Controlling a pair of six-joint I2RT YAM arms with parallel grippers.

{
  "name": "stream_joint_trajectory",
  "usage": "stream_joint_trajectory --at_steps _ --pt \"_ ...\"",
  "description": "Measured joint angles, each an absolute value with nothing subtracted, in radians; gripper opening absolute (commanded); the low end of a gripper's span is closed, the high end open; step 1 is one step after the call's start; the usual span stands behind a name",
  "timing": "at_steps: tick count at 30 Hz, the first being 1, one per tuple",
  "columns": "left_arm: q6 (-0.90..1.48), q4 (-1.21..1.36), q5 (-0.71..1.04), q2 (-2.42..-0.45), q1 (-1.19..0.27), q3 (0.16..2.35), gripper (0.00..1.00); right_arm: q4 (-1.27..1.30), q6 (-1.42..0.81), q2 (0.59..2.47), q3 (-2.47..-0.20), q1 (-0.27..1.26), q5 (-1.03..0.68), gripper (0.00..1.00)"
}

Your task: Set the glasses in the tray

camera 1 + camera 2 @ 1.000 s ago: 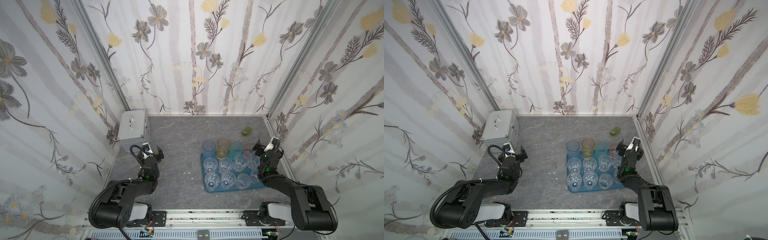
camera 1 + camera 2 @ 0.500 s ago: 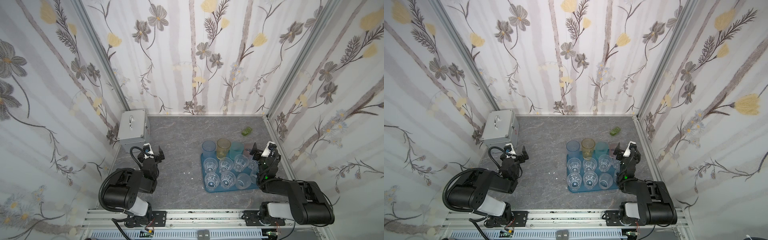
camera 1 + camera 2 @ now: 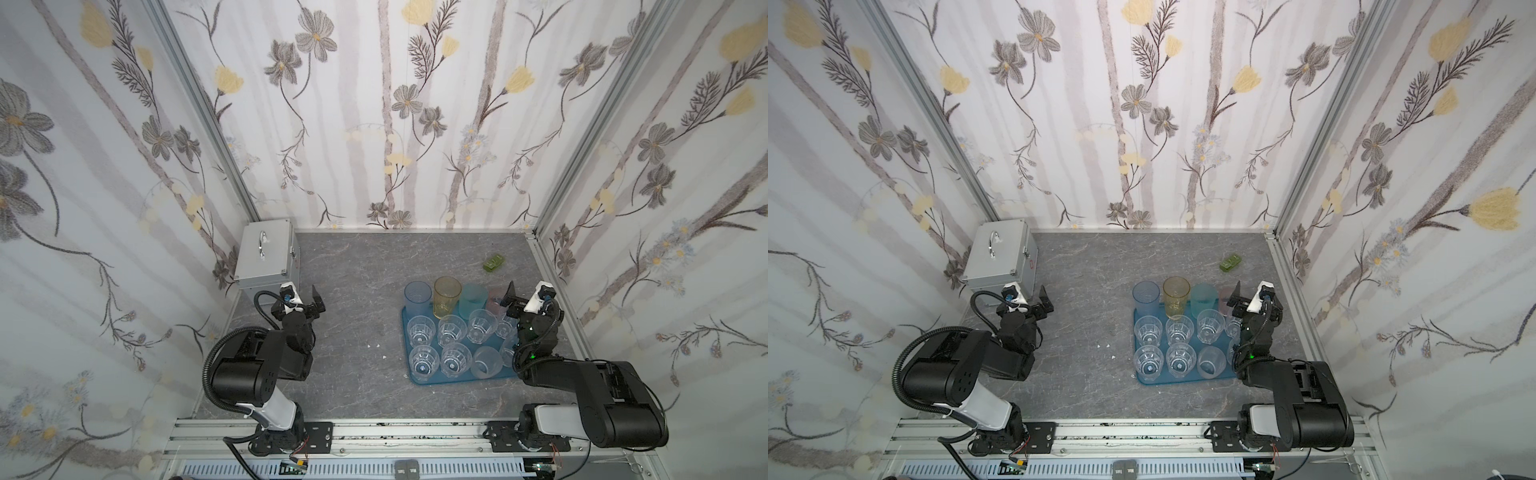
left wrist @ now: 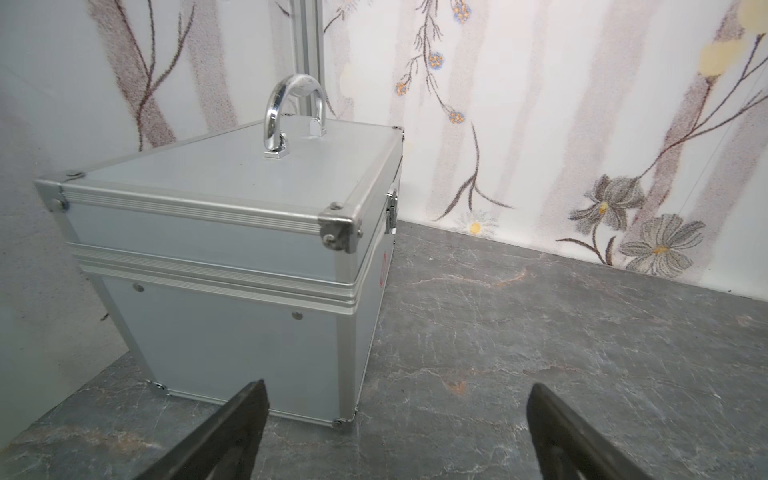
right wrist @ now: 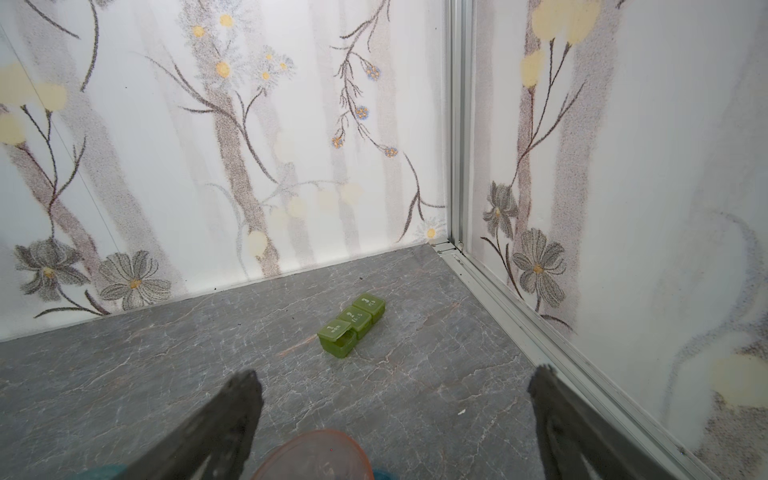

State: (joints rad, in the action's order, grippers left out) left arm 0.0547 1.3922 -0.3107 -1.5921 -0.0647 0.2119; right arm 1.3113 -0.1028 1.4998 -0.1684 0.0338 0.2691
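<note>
The teal-blue tray (image 3: 414, 377) (image 3: 1140, 380) lies right of centre on the grey floor. The glasses stand upright in it: taller blue (image 3: 417, 296), yellow (image 3: 447, 293) and teal (image 3: 475, 300) at the back, short clear ones (image 3: 421, 330) in front. The pink glass (image 5: 311, 455) shows only its rim, just below my right gripper (image 5: 395, 378) (image 3: 524, 300), which hangs open and empty over the tray's far right corner. My left gripper (image 4: 397, 390) (image 3: 306, 303) is open and empty near the silver case, far from the tray.
A silver metal case (image 3: 266, 257) (image 4: 216, 266) with a handle stands in the back left corner. A small green pill box (image 3: 493, 262) (image 5: 351, 326) lies behind the tray. Walls close three sides. A rail (image 3: 374, 432) runs along the front.
Both arms have shifted a little. The grippers stay open at about the same spots. The glasses and tray have not moved.
</note>
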Motion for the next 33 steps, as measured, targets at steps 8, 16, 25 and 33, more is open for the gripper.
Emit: stream_joint_trajectory --at_steps 8,16,25,33 --pt "0.081 1.372 -0.278 -1.589 -0.052 0.212 1.0 1.312 -0.099 1.5 -0.168 0.036 0.271 1.0" --pt "0.083 1.372 -0.268 -1.589 -0.052 0.212 1.0 1.312 -0.096 1.5 -0.168 0.037 0.272 1.0" --pt "0.083 1.372 -0.268 -1.589 -0.052 0.212 1.0 1.312 -0.096 1.5 -0.168 0.038 0.272 1.0" --pt "0.083 1.372 -0.268 -1.589 -0.052 0.212 1.0 1.312 -0.096 1.5 -0.168 0.038 0.272 1.0"
